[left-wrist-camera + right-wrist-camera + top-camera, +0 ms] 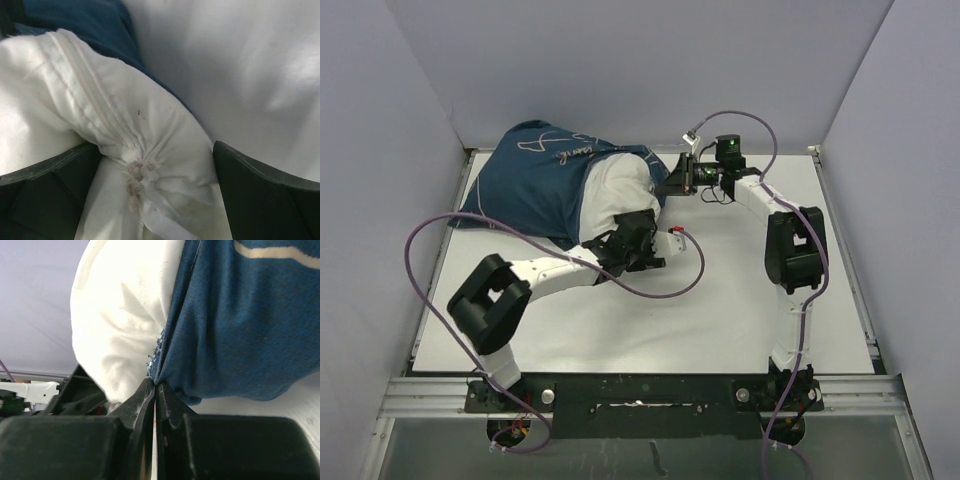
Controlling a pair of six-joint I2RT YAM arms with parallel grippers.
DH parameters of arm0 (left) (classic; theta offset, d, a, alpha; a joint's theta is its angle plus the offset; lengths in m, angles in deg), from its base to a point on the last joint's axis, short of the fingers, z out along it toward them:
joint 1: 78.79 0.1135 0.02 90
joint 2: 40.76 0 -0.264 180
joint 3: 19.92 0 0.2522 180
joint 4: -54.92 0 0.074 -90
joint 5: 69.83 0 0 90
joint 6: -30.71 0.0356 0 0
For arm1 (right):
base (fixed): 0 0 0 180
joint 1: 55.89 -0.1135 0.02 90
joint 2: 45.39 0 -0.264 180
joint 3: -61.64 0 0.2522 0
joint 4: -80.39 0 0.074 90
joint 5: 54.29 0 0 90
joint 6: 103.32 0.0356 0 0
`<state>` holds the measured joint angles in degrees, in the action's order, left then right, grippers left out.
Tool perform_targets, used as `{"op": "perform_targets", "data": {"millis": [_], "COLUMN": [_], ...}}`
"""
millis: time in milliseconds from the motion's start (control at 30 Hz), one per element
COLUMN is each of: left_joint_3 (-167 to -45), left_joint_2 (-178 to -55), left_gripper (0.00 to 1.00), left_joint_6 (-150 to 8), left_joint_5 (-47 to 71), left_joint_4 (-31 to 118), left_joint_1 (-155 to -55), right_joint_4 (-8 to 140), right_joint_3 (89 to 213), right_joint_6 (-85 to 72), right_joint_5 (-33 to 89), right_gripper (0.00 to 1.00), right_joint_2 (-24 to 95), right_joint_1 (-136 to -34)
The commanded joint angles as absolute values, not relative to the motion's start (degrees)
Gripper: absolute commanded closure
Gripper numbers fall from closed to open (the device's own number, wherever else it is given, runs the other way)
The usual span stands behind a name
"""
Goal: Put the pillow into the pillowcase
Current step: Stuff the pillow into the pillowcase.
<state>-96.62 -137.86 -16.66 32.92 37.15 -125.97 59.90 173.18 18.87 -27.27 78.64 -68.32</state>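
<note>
The navy pillowcase [530, 175] lies at the table's back left. The white pillow [617, 190] sticks out of its mouth on the right side, partly inside. My left gripper [640, 240] sits at the pillow's near end. In the left wrist view it [155, 200] stands open, with the pillow's gathered pucker [134, 175] between the spread fingers [265, 195] and blue pillowcase [85, 25] beyond. My right gripper [672, 180] is at the pillowcase mouth's far right. In the right wrist view it [156, 386] is shut on the frayed pillowcase [240, 330] edge, beside the pillow [120, 315].
The white table [720, 310] is boxed in by pale walls on the left, back and right. A purple cable [692, 280] loops over the table near the left gripper. Another cable [760, 125] arcs above the right arm.
</note>
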Motion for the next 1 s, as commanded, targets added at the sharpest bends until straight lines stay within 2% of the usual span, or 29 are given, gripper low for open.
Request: {"op": "perform_targets", "data": {"millis": [0, 33, 100, 133, 167, 267, 400, 533, 700, 967], "left_joint_3": [-100.4, -101.7, -105.9, -108.1, -110.7, -115.2, -118.6, -118.9, -123.7, -133.9], "left_joint_2": [-146.0, -147.0, -147.5, -147.3, -147.0, -145.8, -146.5, -148.7, -155.7, -162.3], "left_gripper": [0.14, 0.28, 0.73, 0.91, 0.99, 1.00, 1.00, 1.00, 1.00, 1.00], "left_joint_6": [-7.3, -9.0, -17.3, -23.0, -28.6, -41.5, -49.2, -51.9, -56.8, -73.0], "left_joint_5": [52.8, 53.5, 51.9, 50.7, 48.2, 37.6, 28.5, 27.6, 26.2, 22.0], "left_joint_4": [52.3, 51.9, 46.5, 42.8, 39.0, 32.7, 30.1, 31.6, 30.7, 28.3], "left_joint_1": [-122.9, -121.9, -118.8, -116.4, -114.1, -108.3, -104.5, -102.6, -101.4, -97.3], "right_joint_4": [62.9, 63.3, 64.4, 65.2, 66.3, 70.3, 73.5, 75.8, 91.6, 94.6], "right_joint_3": [172.6, 172.4, 171.8, 171.4, 170.9, 169.3, 167.9, 167.0, 163.9, 156.9], "right_joint_6": [18.8, 19.0, 19.4, 19.8, 20.5, 23.0, 24.8, 25.8, 38.5, 39.6], "right_joint_5": [-31.2, -31.7, -32.8, -33.4, -34.2, -36.9, -38.6, -40.1, -43.2, -46.1], "right_gripper": [1.00, 1.00, 1.00, 1.00, 1.00, 1.00, 1.00, 1.00, 1.00, 1.00], "right_joint_2": [72.3, 72.2, 71.8, 71.5, 71.2, 70.8, 70.6, 70.0, 69.1, 64.7], "right_joint_1": [-68.0, -67.8, -67.3, -66.9, -66.4, -65.3, -64.5, -64.4, -65.1, -68.2]}}
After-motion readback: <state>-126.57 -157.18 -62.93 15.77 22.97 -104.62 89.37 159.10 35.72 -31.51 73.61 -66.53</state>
